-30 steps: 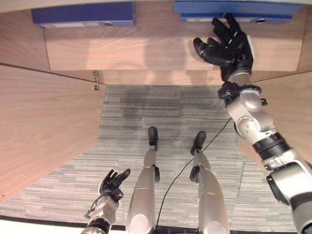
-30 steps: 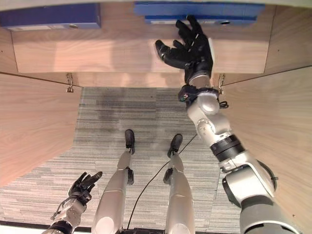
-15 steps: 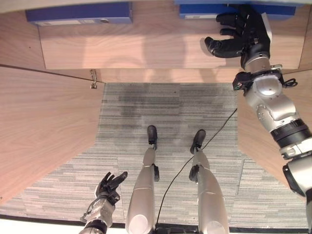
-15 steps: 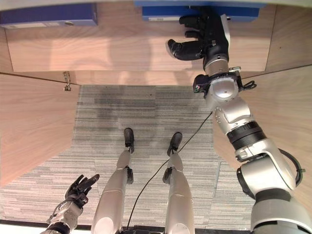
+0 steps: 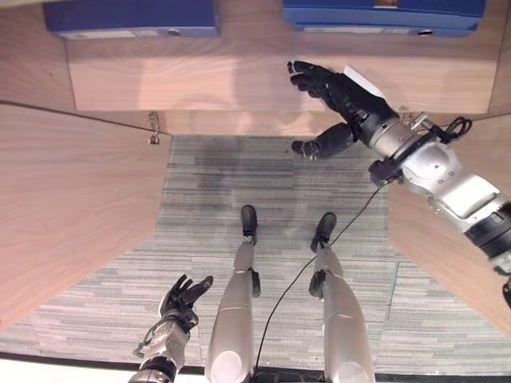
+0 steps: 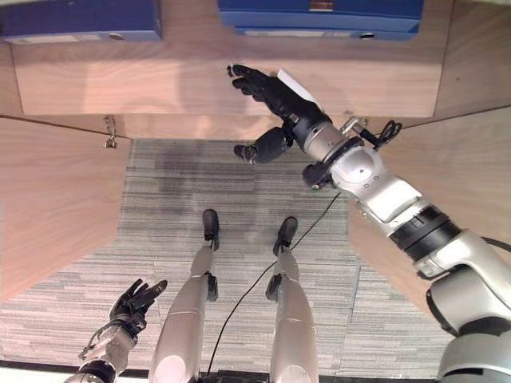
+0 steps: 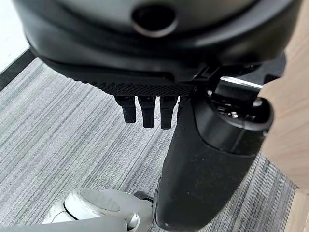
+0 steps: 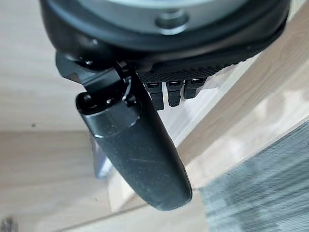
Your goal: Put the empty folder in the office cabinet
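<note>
My right hand (image 5: 345,100) is empty, its fingers spread and relaxed over the front part of the pale wooden cabinet shelf (image 5: 239,84), with the thumb hanging out past the shelf's front edge. The dark blue flat folder (image 5: 383,16) I take to be the task's thing lies at the back of that shelf toward its right end, apart from my fingers. A second blue folder (image 5: 132,17) lies at the back toward the left end. My left hand (image 5: 182,299) hangs low and idle by my side, fingers loosely open, holding nothing.

I judge the placing is done, so the step now is a clean retreat: draw the right arm straight back out between the two open wooden cabinet doors (image 5: 72,207), fingers kept flat so nothing catches the folder or the right-hand door. Grey striped carpet (image 5: 263,179) covers the floor before the cabinet.
</note>
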You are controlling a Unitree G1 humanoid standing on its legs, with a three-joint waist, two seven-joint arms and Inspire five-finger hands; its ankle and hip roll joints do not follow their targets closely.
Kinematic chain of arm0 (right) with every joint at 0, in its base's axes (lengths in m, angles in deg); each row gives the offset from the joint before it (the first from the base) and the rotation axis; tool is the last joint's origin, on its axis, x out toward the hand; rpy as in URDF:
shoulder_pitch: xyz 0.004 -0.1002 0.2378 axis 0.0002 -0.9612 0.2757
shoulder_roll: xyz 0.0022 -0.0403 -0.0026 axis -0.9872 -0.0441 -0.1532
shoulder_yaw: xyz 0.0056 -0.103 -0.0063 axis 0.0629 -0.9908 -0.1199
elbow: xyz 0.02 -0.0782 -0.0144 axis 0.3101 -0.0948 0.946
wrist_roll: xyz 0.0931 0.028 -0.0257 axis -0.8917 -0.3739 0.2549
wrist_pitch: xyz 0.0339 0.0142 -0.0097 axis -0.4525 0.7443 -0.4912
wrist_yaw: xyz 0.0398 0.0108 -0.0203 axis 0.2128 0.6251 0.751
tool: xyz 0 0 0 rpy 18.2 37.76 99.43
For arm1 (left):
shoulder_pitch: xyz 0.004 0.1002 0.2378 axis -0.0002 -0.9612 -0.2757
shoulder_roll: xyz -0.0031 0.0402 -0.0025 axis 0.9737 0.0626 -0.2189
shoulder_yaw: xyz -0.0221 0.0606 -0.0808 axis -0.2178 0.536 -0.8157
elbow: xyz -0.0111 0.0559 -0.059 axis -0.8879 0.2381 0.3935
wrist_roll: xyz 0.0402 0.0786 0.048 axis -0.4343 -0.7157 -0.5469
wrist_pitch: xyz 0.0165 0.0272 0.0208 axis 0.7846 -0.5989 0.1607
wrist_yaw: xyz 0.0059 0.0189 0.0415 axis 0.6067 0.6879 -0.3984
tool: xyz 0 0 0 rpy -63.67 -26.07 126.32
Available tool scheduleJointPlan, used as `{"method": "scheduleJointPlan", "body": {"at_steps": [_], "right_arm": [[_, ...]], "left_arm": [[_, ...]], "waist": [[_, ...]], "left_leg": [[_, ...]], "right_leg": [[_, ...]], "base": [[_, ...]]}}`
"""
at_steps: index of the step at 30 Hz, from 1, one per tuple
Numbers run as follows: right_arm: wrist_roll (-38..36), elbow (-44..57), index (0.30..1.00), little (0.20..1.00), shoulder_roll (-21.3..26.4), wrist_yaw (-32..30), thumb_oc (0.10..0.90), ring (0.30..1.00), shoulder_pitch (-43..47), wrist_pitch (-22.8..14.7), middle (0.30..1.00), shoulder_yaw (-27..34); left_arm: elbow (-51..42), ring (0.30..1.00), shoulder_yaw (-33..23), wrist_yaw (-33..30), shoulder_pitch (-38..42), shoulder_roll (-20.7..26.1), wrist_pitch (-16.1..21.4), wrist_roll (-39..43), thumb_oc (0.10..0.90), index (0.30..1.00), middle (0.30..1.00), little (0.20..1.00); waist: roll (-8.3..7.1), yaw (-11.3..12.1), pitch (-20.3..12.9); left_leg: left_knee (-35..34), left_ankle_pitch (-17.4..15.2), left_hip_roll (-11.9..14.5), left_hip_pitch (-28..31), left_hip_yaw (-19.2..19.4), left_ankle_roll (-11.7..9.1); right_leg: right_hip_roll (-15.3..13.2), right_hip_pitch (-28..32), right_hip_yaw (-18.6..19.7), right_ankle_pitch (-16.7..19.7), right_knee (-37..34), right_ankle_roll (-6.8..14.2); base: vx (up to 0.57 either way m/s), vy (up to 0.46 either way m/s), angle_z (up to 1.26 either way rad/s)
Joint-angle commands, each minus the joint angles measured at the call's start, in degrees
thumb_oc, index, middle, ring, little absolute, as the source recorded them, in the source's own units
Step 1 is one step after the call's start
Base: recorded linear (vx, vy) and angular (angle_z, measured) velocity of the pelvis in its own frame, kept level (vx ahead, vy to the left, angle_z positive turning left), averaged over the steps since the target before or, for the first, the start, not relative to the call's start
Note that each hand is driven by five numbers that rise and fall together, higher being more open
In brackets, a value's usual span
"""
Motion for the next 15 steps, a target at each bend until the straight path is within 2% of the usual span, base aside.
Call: {"method": "scheduleJointPlan", "body": {"at_steps": [1, 3, 6, 7, 10, 11, 15], "right_arm": [[3.43, 4.53, 0.900, 0.900, 5.78, 1.35, 0.800, 0.900, 2.80, -3.46, 0.900, -2.91], [7.15, 4.13, 0.900, 0.900, 9.63, 0.01, 0.800, 0.900, 3.49, -3.77, 0.900, -1.57], [9.85, 3.64, 0.900, 0.900, 11.15, -1.25, 0.800, 0.900, 3.86, -3.88, 0.900, -0.22], [13.33, 3.62, 0.900, 0.900, 12.37, -2.51, 0.800, 0.900, 4.25, -3.64, 0.900, 1.26], [17.30, 3.86, 0.900, 0.900, 13.24, -3.74, 0.800, 0.900, 4.64, -2.96, 0.900, 2.80], [21.70, 4.46, 0.900, 0.900, 13.49, -4.65, 0.800, 0.900, 4.56, -2.22, 0.900, 4.28], [30.07, 4.67, 0.900, 0.900, 13.22, -7.49, 0.800, 0.900, 3.52, 0.10, 0.900, 9.01]], "left_arm": [[2.93, 0.900, -1.93, 0.18, -5.54, 2.97, 0.53, -1.42, 0.800, 0.900, 0.900, 0.900], [3.24, 0.900, -2.48, 0.45, -5.98, 3.12, 0.63, -1.59, 0.800, 0.900, 0.900, 0.900], [3.68, 0.900, -2.94, 0.52, -6.15, 3.38, 0.65, -1.81, 0.800, 0.900, 0.900, 0.900], [4.22, 0.900, -3.48, 0.54, -6.17, 3.60, 0.61, -2.38, 0.800, 0.900, 0.900, 0.900], [4.58, 0.900, -4.01, 0.50, -6.13, 3.82, 0.49, -3.05, 0.800, 0.900, 0.900, 0.900], [4.95, 0.900, -4.63, 0.47, -5.89, 3.89, 0.25, -3.72, 0.800, 0.900, 0.900, 0.900], [5.56, 0.900, -5.28, 0.45, -5.28, 4.00, -0.16, -5.41, 0.800, 0.900, 0.900, 0.900]], "waist": [[-3.15, -0.44, -1.95], [-3.33, -0.59, -2.12], [-3.45, -0.79, -2.20], [-3.50, -1.02, -2.35], [-3.58, -1.16, -2.51], [-3.46, -1.39, -2.72], [-3.18, -1.66, -3.13]], "left_leg": [[1.78, -6.56, -1.66, 0.13, -1.71, -2.60], [1.65, -6.51, -1.58, 0.18, -1.72, -2.65], [1.57, -6.56, -1.56, 0.29, -1.69, -2.64], [1.62, -6.69, -1.58, 0.32, -1.61, -2.61], [1.67, -6.83, -1.55, 0.31, -1.58, -2.56], [1.71, -6.98, -1.56, 0.20, -1.54, -2.48], [1.87, -7.25, -1.55, -0.13, -1.52, -2.34]], "right_leg": [[1.13, 1.92, -0.17, -0.36, -8.30, 3.82], [1.10, 1.98, -0.27, -0.31, -8.35, 3.95], [1.12, 2.03, -0.20, -0.27, -8.42, 4.01], [1.12, 2.01, -0.15, -0.28, -8.42, 4.03], [1.20, 1.98, -0.01, -0.36, -8.44, 4.08], [1.24, 1.95, 0.10, -0.41, -8.49, 4.11], [1.20, 1.72, 0.26, -0.53, -8.42, 4.12]], "base": [[0.00, 0.000, 0.00], [0.00, 0.000, 0.00], [0.00, 0.000, 0.00], [0.00, 0.000, 0.00], [0.00, -0.001, -0.03], [0.00, 0.003, -0.03], [0.00, 0.000, 0.00]]}}
